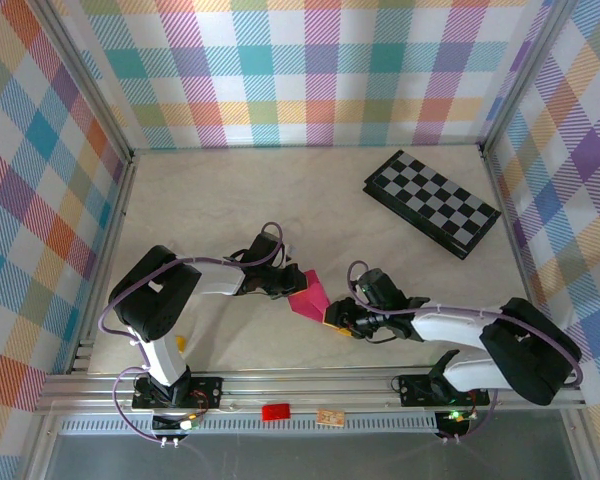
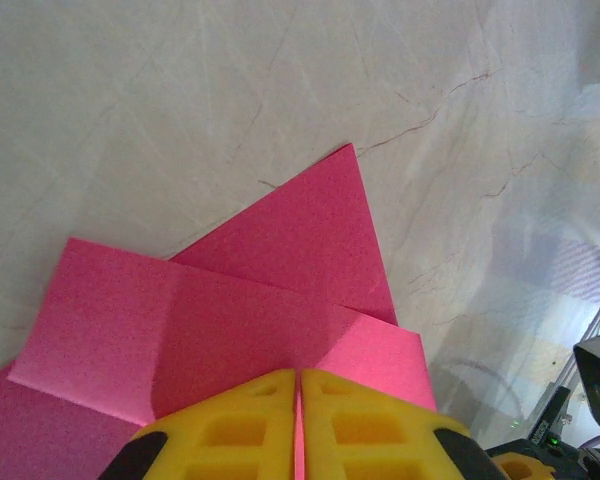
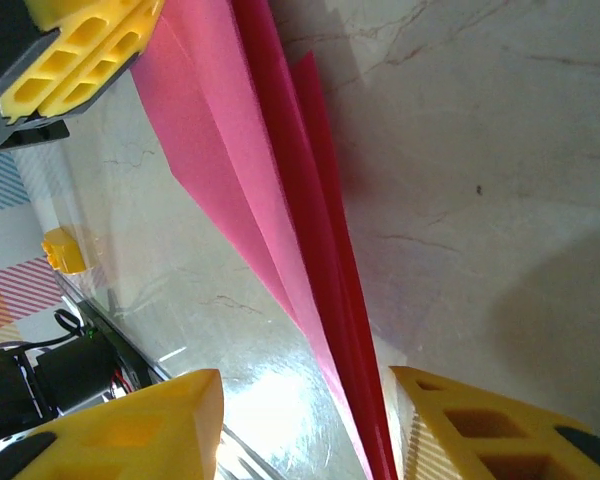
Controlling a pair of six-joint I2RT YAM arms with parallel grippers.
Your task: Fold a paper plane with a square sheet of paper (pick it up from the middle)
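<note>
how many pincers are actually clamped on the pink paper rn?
1. The left pincer is shut on the folded pink paper. The right pincer is open, fingers either side of the paper's narrow end, not clamped.

One pink sheet (image 1: 310, 296), one checkerboard (image 1: 432, 202)

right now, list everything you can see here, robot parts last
partly folded paper: one, magenta-pink, centre front
checkerboard: one, black and grey, far right, lying at an angle
small block: one, yellow, front left
tag: one, red, on the front rail
small piece: one, tan, on the rail right of the tag
table: one, pale marbled, under everything
walls: three, pastel plaid, around the table
left arm and right arm: two, white and black, near edge
left end effector: one, yellow fingers, shut on the paper
right end effector: one, yellow fingers, open astride the paper
</note>
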